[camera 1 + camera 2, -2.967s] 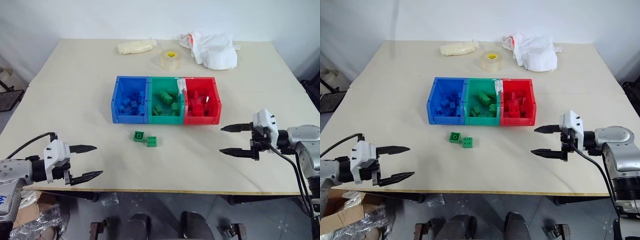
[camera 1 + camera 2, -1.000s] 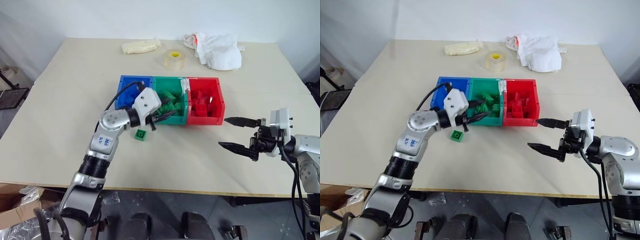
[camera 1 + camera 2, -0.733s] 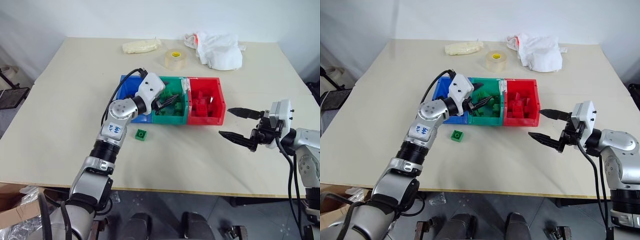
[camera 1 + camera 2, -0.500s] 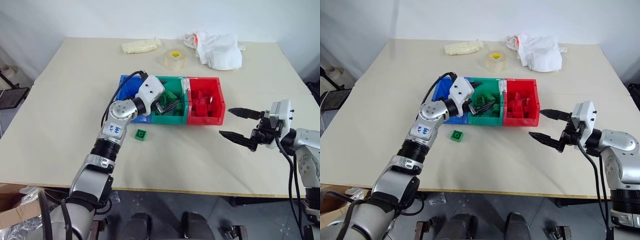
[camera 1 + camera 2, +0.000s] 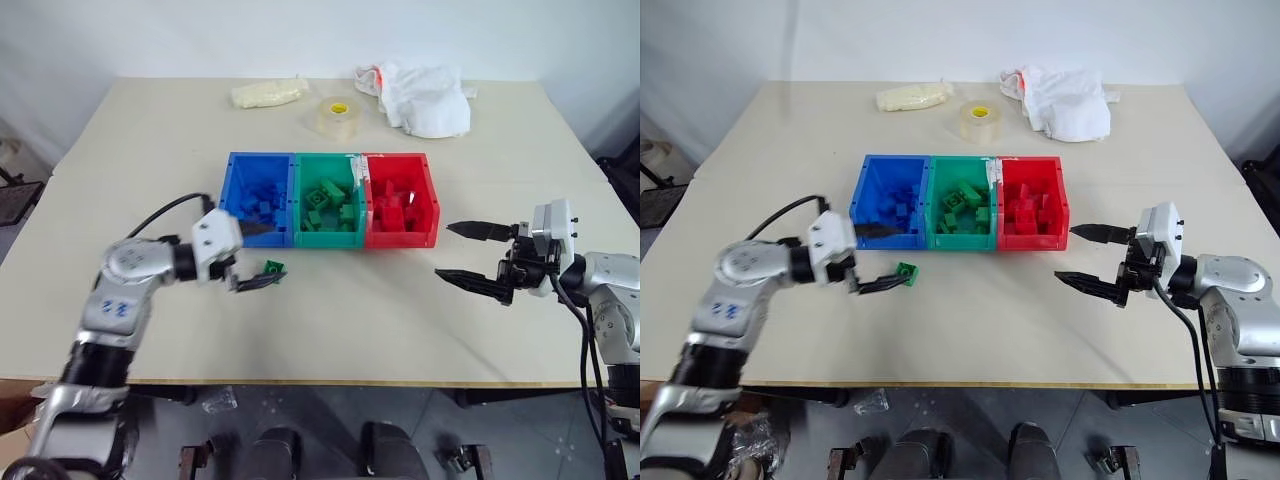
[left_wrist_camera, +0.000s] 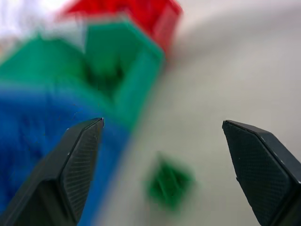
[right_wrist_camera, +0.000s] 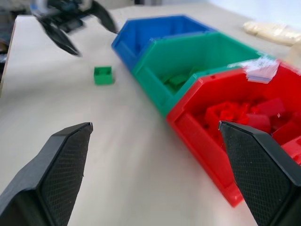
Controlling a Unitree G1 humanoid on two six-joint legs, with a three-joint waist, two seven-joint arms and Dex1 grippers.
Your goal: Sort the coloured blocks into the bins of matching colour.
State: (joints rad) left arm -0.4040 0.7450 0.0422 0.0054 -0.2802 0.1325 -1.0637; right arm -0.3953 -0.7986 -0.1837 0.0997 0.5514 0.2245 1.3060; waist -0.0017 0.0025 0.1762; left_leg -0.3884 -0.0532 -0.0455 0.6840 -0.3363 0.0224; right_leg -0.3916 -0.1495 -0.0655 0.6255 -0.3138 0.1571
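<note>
The left gripper (image 5: 254, 257) stands wide open with nothing between its fingers, hovering over the bench (image 5: 150, 150) just in front of the blue bin (image 5: 258, 198), its fingertips reaching toward a single green block (image 5: 272, 268) that lies loose on the bench surface in front of the seam between the blue and green bins; whether the lower fingertip touches that block cannot be told from the head views. The right gripper (image 5: 468, 253) is likewise spread wide and empty, held near the bench's right edge, just to the right of the red bin (image 5: 400, 212). The green bin (image 5: 327, 211) sits between the other two, all three joined in a row at the bench's middle, each with a heap of blocks of its own colour inside, though the separate pieces in the blue one are hard to pick out. The left wrist view is blurred: the loose green block (image 6: 168, 183) shows as a smear between the two fingers, clear of both. The right wrist view shows the same block (image 7: 103, 75) sharply, lying apart from the bin fronts, with the other gripper above it. Toward the far edge lie a clear tape roll (image 5: 338, 116), a crumpled white cloth (image 5: 420, 97) and a pale bag (image 5: 265, 93).
</note>
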